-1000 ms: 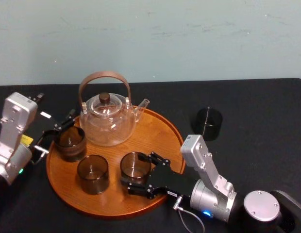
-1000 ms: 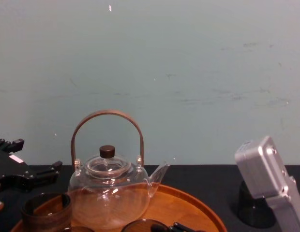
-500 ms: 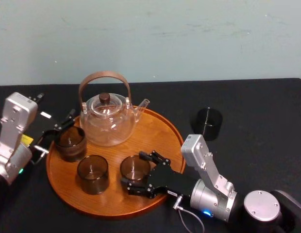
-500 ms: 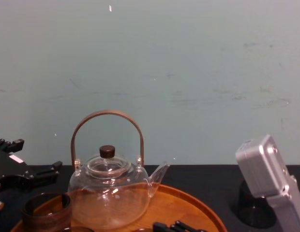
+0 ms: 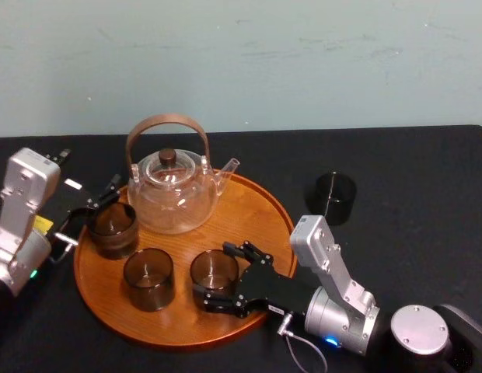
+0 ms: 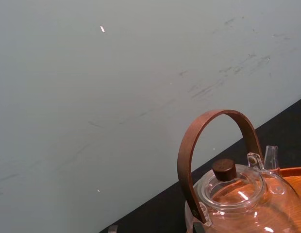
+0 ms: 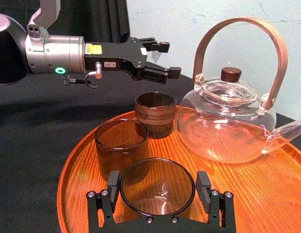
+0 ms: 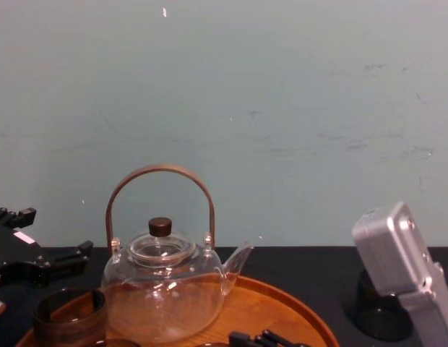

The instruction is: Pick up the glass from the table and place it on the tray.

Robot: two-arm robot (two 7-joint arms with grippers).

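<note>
The glass (image 5: 212,270), brown-tinted and clear, stands upright on the front right of the round wooden tray (image 5: 249,210). My right gripper (image 5: 218,273) is open around the glass, one finger on each side. In the right wrist view the glass (image 7: 158,194) sits between the black fingers (image 7: 111,189), its base down on the tray (image 7: 267,184). My left gripper (image 5: 93,203) hangs open at the tray's left edge, just behind another brown glass (image 5: 112,229), holding nothing. It appears across the tray in the right wrist view (image 7: 162,59).
A clear glass teapot (image 5: 172,190) with a curved wooden handle stands at the back of the tray. A third brown glass (image 5: 148,278) stands at the tray's front left. A dark cup (image 5: 331,198) stands on the black table to the right. A pale wall rises behind.
My right gripper has opened a little wider, and the glass sits a little lower and slightly left; its rim has nearly dropped out of the chest view. The left arm has not moved.
</note>
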